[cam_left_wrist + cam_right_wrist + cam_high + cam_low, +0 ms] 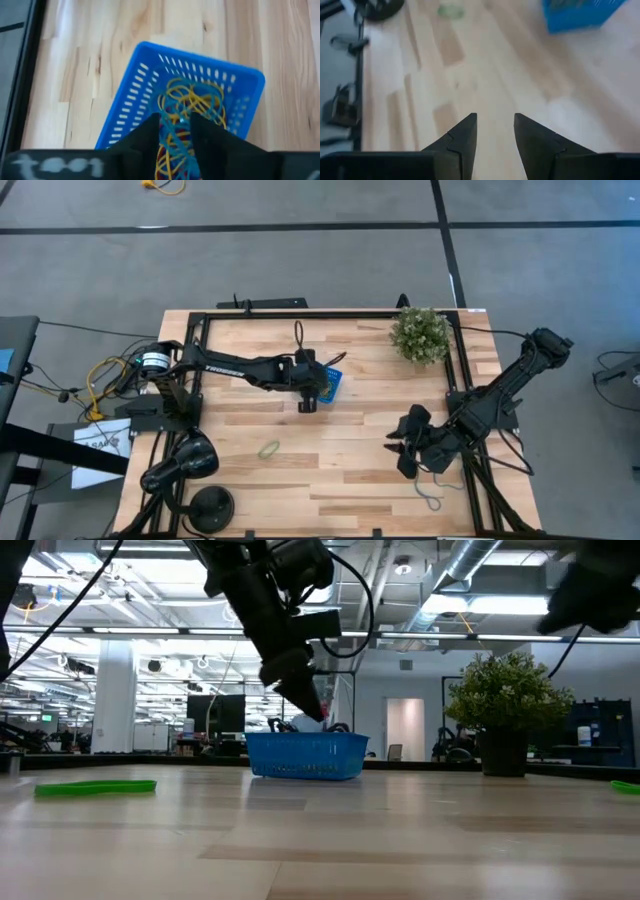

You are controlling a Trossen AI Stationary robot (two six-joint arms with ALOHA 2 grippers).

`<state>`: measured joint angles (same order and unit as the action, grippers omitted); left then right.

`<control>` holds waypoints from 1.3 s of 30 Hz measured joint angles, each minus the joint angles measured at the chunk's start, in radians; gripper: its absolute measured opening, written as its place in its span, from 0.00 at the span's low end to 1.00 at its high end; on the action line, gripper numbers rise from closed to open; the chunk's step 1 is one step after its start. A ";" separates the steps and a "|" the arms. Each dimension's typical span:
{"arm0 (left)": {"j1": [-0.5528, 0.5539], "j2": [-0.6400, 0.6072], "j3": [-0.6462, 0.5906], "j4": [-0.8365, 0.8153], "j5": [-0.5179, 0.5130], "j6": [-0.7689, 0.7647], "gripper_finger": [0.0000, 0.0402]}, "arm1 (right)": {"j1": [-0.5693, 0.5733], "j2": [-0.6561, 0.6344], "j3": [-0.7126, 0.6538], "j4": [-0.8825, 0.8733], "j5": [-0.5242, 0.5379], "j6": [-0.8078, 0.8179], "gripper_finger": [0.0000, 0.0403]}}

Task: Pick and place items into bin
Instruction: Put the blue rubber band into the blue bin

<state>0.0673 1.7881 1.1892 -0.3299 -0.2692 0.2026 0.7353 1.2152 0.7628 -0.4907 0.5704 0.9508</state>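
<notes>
The blue mesh bin (335, 384) stands on the table's middle far part and holds several yellow, red and blue loops (192, 102). My left gripper (309, 402) hovers over the bin's near-left end, fingers (150, 135) a little apart, with blue strands of the pile showing in the gap. In the low view its tips (305, 695) are above the bin's rim (305, 740) with a pale blue loop just being let go from them. A green loop (269, 449) lies flat on the table's near middle, and a pale loop (430, 496) lies at the near right. My right gripper (403, 457) is open and empty above the table's right side.
A potted plant (420, 333) stands at the far right corner. A black lamp with a round base (210, 504) sits at the near left. A dark metal frame (330, 313) runs along the table's edges. Bare wood lies between the green loop and my right gripper.
</notes>
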 joint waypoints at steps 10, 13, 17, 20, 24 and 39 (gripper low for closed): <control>0.000 0.000 0.000 0.133 -0.001 -0.158 0.35 | 0.114 0.000 0.000 -0.288 -0.182 0.465 0.31; 0.000 0.000 0.000 0.174 -0.001 -0.181 0.35 | 0.143 0.000 0.000 -0.399 -0.239 0.579 0.31; 0.000 0.000 0.000 0.187 -0.001 -0.189 0.35 | 0.179 0.000 -0.001 -0.401 -0.286 0.651 0.31; 0.000 0.000 0.000 0.187 -0.001 -0.210 0.35 | 0.201 0.012 -0.001 -0.334 -0.312 0.656 0.31; -0.001 0.000 0.000 0.187 0.002 -0.225 0.35 | 0.221 0.077 0.000 -0.248 -0.341 0.693 0.31; -0.001 0.000 0.001 0.186 0.004 -0.239 0.35 | 0.181 0.355 0.055 -0.203 -0.546 0.837 0.31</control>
<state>0.0666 1.7882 1.1899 -0.1440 -0.2653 -0.0367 0.9166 1.5705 0.8176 -0.6932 0.0244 1.7882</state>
